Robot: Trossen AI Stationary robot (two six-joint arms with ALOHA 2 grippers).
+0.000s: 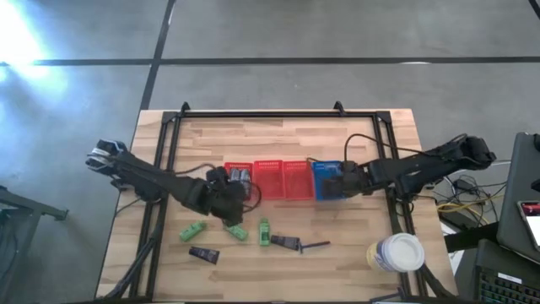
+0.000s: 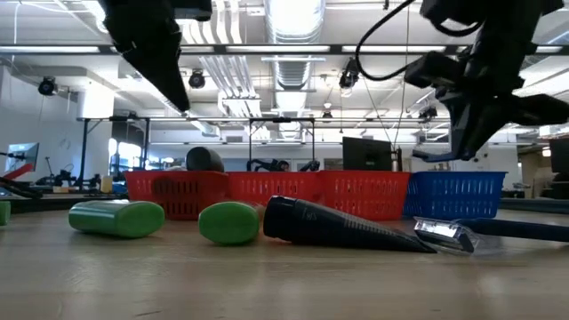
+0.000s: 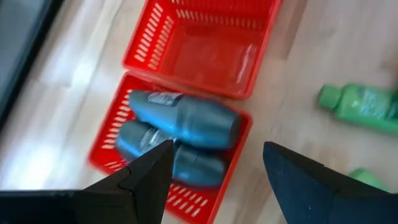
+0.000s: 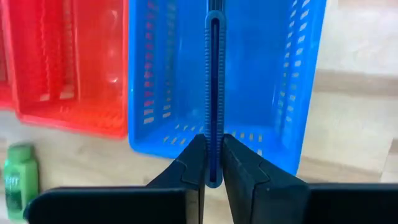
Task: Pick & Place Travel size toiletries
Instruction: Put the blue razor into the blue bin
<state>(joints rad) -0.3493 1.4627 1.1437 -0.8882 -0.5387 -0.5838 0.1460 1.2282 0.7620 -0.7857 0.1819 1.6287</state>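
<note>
My right gripper (image 4: 214, 163) is shut on a thin dark-blue razor (image 4: 214, 93) above the blue basket (image 4: 280, 93); the high view shows it there too (image 1: 339, 181). My left gripper (image 3: 214, 165) is open above the leftmost red basket (image 3: 112, 155), where grey rounded containers (image 3: 186, 118) lie. On the near table lie three green bottles (image 1: 192, 230) (image 1: 236, 230) (image 1: 264, 230), two dark tubes (image 1: 203, 253) (image 1: 285, 243) and another razor (image 1: 316, 246). My right gripper pinches the razor's ribbed handle near its end (image 4: 214, 177) between the two fingers. The handle runs straight out ahead of the fingers, in line with them. The razor is lifted clear, over the blue basket's inside.
Three red baskets (image 1: 268, 180) and the blue one (image 1: 326, 180) stand in a row at mid-table. A big yellow jar with a white lid (image 1: 396, 253) stands at the near right corner. In the low view a dark tube (image 2: 338, 227) and a razor (image 2: 444, 233) lie before the baskets.
</note>
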